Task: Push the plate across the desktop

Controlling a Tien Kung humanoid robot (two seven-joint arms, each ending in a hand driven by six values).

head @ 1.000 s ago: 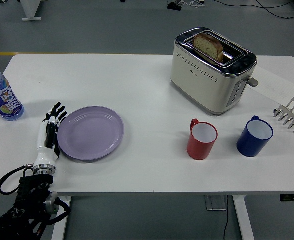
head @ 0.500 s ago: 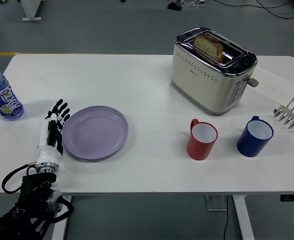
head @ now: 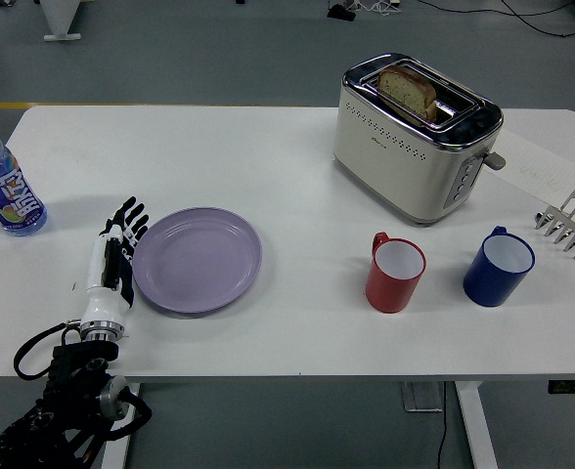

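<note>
One plate (head: 198, 259), two mugs (head: 396, 273) (head: 499, 266), one toaster (head: 415, 137), one bottle (head: 5, 186), one rack (head: 571, 224)

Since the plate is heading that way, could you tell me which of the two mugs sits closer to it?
The red mug: it stands between the purple plate and the blue mug, which is farther right, by the table's right end.
</note>
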